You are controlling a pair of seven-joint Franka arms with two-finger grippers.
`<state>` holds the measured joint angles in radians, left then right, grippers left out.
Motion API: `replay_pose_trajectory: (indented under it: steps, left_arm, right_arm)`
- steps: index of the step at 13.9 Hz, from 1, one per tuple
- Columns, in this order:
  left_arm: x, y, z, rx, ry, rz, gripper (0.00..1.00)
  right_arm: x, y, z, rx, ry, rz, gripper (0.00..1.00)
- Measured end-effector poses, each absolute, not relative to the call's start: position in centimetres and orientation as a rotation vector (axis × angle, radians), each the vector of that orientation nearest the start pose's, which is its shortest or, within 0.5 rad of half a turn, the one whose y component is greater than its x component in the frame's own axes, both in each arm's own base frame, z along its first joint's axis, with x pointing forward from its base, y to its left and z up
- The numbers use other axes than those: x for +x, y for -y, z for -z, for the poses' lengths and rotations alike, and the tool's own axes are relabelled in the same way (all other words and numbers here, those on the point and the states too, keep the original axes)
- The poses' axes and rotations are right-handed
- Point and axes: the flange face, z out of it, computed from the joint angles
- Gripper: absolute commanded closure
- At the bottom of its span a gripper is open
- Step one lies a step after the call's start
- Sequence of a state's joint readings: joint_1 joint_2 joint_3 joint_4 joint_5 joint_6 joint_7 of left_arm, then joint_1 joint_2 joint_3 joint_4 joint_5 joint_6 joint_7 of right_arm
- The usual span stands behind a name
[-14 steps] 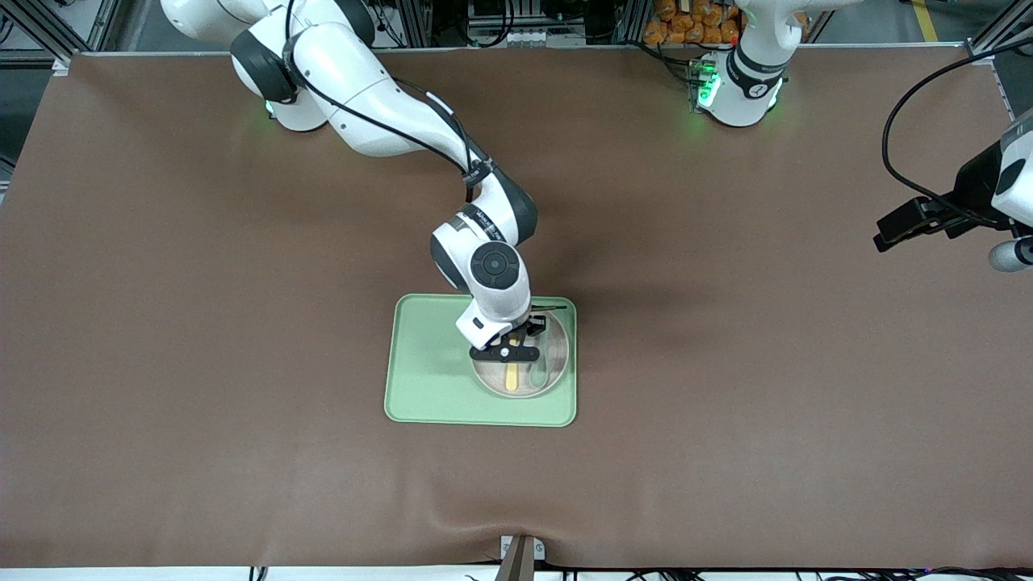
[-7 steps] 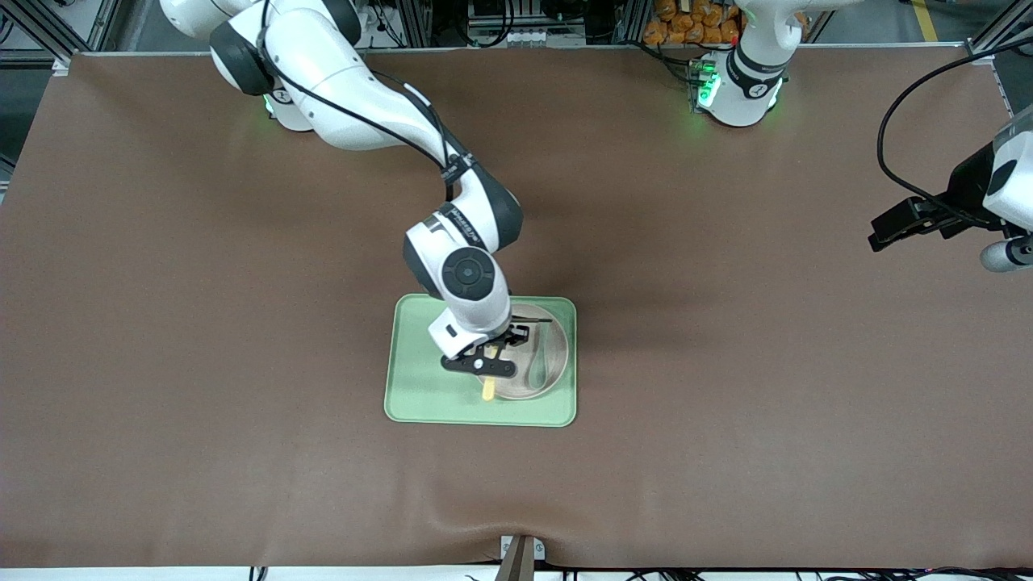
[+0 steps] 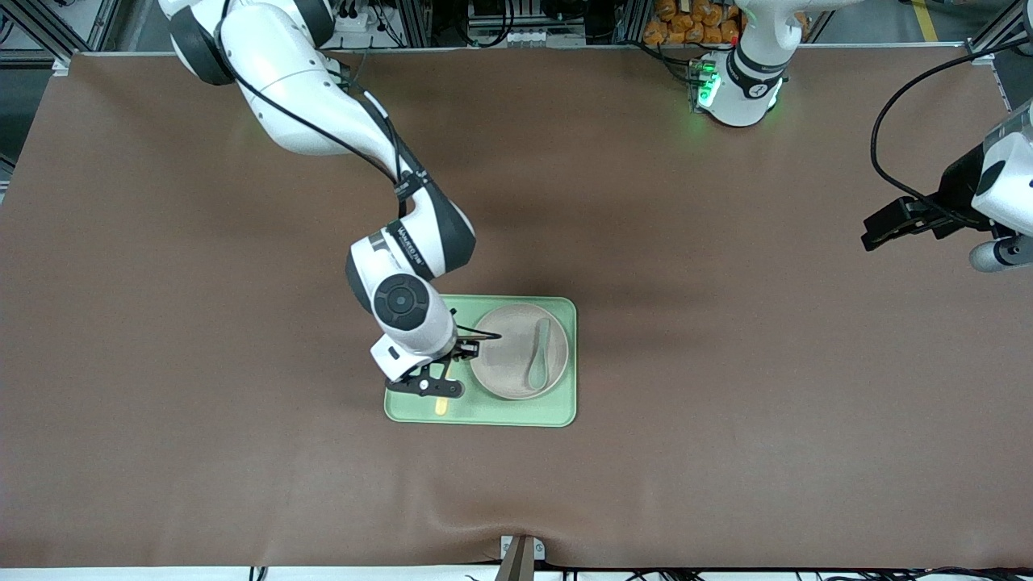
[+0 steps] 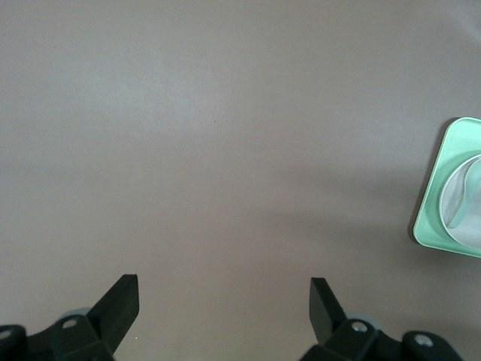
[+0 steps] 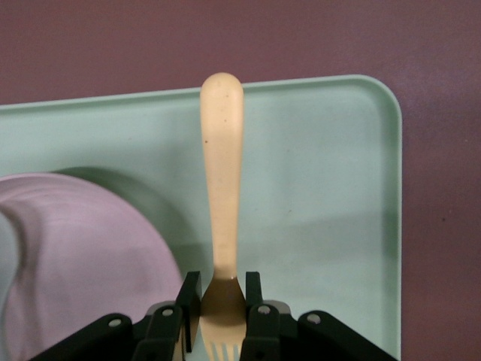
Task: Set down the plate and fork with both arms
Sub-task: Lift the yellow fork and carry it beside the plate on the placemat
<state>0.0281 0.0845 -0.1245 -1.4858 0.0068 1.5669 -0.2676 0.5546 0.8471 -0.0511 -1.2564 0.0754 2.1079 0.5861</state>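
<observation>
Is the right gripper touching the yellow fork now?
Touching. In the right wrist view, the right gripper has both fingers pressed on the fork near its tines, over the green tray.

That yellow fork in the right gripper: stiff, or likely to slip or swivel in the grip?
The fork probably is stiff: its handle juts out straight, without sagging. It looks light, thin plastic. The right gripper pinches only the wide head near the tines, so it might pivot over the tray.

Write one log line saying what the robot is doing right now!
right gripper: shut on fork, over tray beside plate | spoon: on plate | left gripper: open, waiting over bare table
</observation>
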Motion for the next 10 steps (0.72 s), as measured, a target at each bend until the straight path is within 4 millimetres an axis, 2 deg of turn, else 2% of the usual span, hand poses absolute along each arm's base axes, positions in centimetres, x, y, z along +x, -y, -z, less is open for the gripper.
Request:
replay_pose_trajectory:
  steps: [3, 6, 7, 9, 10]
  left_arm:
    - [57.8, 5.2, -61.6, -3.133, 0.269, -0.006, 0.00]
    - [57.8, 5.3, -61.6, -3.133, 0.268, -0.008, 0.00]
    - [57.8, 5.3, -61.6, -3.133, 0.268, -0.008, 0.00]
    - [57.8, 5.3, -61.5, -3.133, 0.268, -0.010, 0.00]
    - [57.8, 5.3, -61.4, -3.133, 0.268, -0.013, 0.00]
  right_arm:
    - [63.6, -34.9, -21.6, -3.101, -0.122, 0.037, 1.00]
    - [62.0, -34.0, -19.4, -3.096, -0.120, 0.057, 1.00]
    - [61.6, -33.8, -18.9, -3.098, -0.122, 0.055, 0.90]
    - [61.3, -33.6, -18.5, -3.101, -0.123, 0.049, 0.30]
    - [61.3, -33.5, -18.5, -3.101, -0.124, 0.049, 0.09]
